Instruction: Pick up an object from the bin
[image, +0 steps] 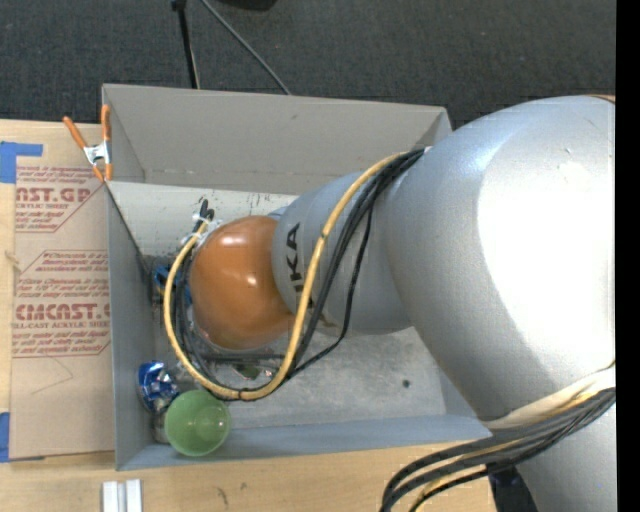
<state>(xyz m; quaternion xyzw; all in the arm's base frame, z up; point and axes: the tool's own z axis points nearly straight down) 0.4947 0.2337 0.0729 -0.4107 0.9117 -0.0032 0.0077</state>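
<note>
1. Gripper (228, 352): down in the left half of the grey bin (270, 130), tucked under the wrist's orange cover (235, 280). Only dark parts of it peek out below the cover. Cannot tell whether it is wide, narrow or holding anything.
2. Bin contents, near-left corner: a green ball (195, 424), translucent-looking, resting against the front wall. Just beside it, up and to the left, a small blue-and-white thing (153, 383); kind unclear.
3. Along the left wall, a bluish thing (160, 282) partly hidden behind the cables; cannot identify it.
4. Near the back of the floor, a small black thing (205, 212), just beyond the cover.
5. Thing being picked: cannot tell which. The cover hides the floor directly beneath the gripper. The green ball and the blue-and-white thing lie nearest, both apart from the cover.
6. Obstruction: the silver arm (500, 260) covers the bin's right half. A loop of yellow and black cables (178, 330) hangs round the cover.
</note>
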